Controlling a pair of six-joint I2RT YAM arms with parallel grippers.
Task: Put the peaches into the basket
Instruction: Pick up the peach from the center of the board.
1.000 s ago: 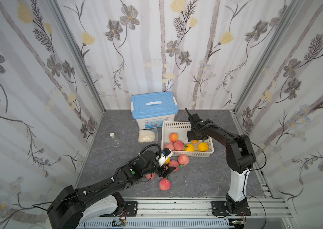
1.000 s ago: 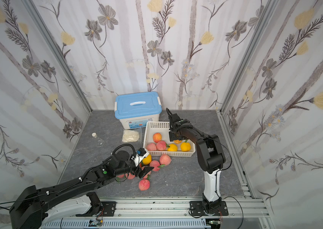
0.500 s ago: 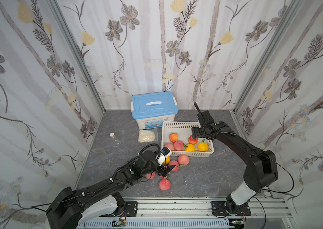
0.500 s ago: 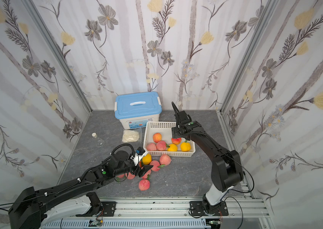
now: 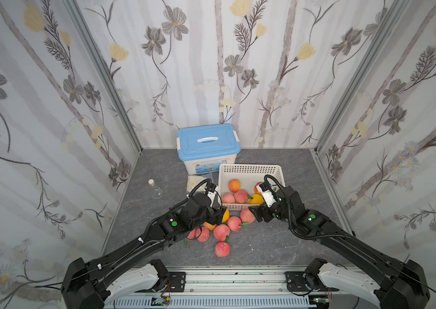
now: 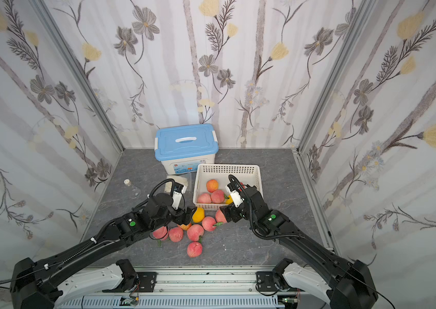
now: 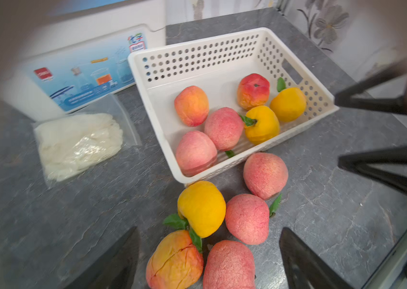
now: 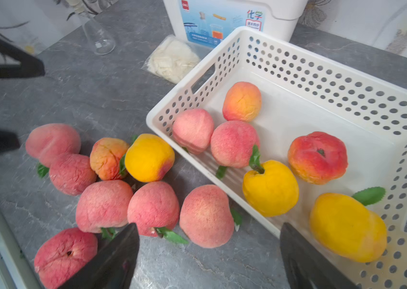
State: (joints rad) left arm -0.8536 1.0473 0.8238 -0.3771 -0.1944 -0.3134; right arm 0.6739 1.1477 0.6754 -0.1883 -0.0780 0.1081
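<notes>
Grey table [image 5: 278, 248]: fourteen peaches in all, by my count.

White perforated basket [image 5: 250, 167]: six peaches inside, bunched against its front wall. The back half is bare. Blue-lidded storage box [image 5: 207, 145] stands just behind the basket.

Left gripper [image 5: 218, 214] and right gripper [image 5: 257, 214]: both hang low, just in front of the basket. Jaws are spread wide on each, with nothing between them.

Eight loose peaches [image 5: 221, 232] cluster in front of the basket, most touching a neighbour.

Plan, right arm: take the pink peach [image 8: 206, 215] just beside the front wall. I drop straight down so the far finger clears the wall, and I grip the body, not the leaf.

Plan, left arm: take the yellow peach [image 7: 201, 209] by the basket's front corner.

The grippers are near each other, so I move one arm at a time. I release over the bare back half.
</notes>
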